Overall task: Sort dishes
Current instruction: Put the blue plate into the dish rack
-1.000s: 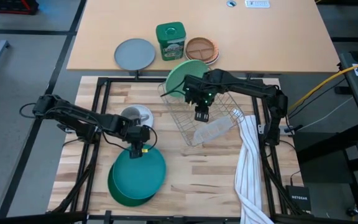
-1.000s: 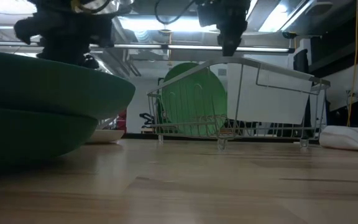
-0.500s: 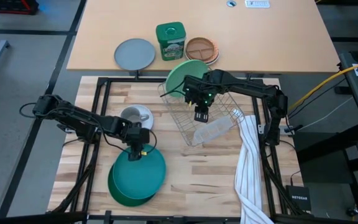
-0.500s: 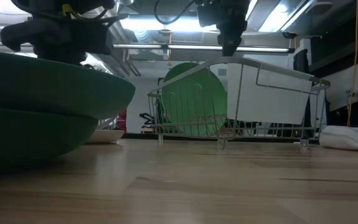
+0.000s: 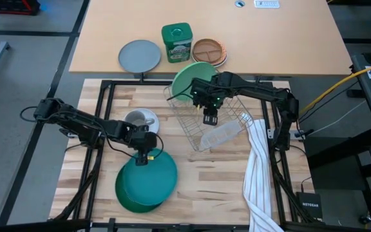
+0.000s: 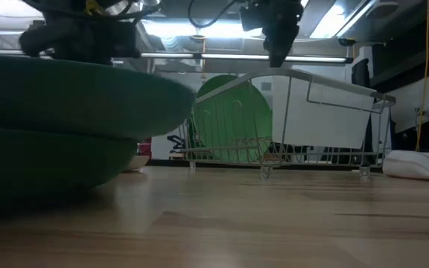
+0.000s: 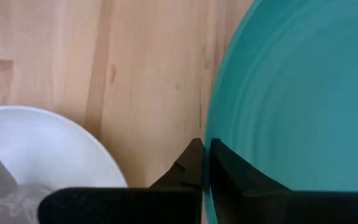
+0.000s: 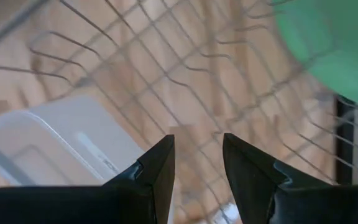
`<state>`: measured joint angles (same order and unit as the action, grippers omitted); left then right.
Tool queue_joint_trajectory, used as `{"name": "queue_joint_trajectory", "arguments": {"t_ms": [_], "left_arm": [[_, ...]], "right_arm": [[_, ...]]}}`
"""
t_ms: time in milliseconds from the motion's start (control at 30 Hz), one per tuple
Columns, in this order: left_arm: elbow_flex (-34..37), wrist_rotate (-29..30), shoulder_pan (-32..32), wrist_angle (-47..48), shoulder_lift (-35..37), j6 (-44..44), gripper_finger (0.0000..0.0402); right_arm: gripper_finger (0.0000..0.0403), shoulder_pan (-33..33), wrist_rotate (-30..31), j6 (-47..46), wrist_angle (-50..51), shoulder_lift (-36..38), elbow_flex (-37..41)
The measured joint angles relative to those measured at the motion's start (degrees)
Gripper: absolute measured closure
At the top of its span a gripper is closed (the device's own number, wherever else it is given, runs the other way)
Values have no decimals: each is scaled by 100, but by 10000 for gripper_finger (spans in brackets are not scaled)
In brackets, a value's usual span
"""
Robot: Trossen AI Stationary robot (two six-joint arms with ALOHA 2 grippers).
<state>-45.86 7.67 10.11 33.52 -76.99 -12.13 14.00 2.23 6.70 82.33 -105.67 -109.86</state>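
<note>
Pinching the teal plate's (image 5: 148,181) rim, left pincer (image 5: 143,156) clamps.

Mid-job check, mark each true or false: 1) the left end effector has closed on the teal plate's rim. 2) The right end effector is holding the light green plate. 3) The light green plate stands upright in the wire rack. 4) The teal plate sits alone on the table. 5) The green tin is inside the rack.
1) True: the left end effector is shut on the rim of the teal plate.
2) False: the right end effector hangs open and empty over the wire rack.
3) True: the light green plate stands on edge in it.
4) False: it lies on a dark green plate.
5) False: the green tin stands on the far table.
</note>
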Motion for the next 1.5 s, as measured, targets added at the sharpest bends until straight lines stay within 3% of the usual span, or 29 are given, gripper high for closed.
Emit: {"name": "queue_joint_trajectory", "arguments": {"t_ms": [700, 1033, 1400, 1500], "left_arm": [[-1308, 1019, 4, 35, 2, 37, 401], [-2128, 2686, 2, -67, 2, -36, 401], [-2411, 4914, -381, -1660, 2, 1002, 401], [-2411, 5173, -708, -2101, -20, 1162, 401]], "right_arm": [[265, 780, 474, 109, 15, 1221, 0], [265, 1541, 770, 352, -331, 1461, -2], [265, 2840, 504, 749, -940, 1461, -2], [265, 3217, 500, 750, -1029, 1461, -2]]}}
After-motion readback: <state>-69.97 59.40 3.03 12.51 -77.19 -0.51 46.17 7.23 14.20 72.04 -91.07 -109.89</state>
